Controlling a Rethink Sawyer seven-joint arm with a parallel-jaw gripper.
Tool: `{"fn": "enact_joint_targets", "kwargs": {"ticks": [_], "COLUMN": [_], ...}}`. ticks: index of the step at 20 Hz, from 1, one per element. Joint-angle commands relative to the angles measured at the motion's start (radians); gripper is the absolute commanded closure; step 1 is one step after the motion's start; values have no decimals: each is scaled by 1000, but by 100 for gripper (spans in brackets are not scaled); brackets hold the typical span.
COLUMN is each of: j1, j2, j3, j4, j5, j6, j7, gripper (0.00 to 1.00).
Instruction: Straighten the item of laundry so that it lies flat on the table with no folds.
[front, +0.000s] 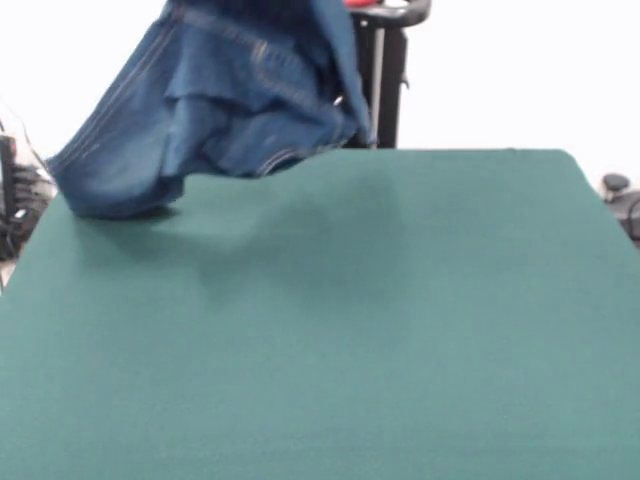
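Observation:
The blue denim jeans (220, 100) hang bunched and folded from above the picture's top edge, over the table's far left corner. Orange-tan stitching runs along a seam. One end (115, 190) rests on the dark green table (350, 320) at its far left edge, and the rest is lifted off the top. The gripper does not show; whatever holds the jeans is above the frame or hidden behind the cloth.
The robot's black pedestal (385, 80) stands behind the table's far edge, just right of the jeans. Dark gear and cables (15, 190) sit off the table's left side. A small black object (618, 190) lies off its far right corner.

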Motion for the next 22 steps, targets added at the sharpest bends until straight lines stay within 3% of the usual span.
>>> {"fn": "enact_joint_targets", "kwargs": {"ticks": [1, 13, 22], "j1": [19, 4, 81], "j2": [117, 143, 118], "j3": [-169, -179, -124], "j4": [-158, -144, 8], "j5": [-46, 6, 59], "j6": [-168, -175, -150], "j7": [542, 513, 418], "gripper": [100, 100, 100]}}
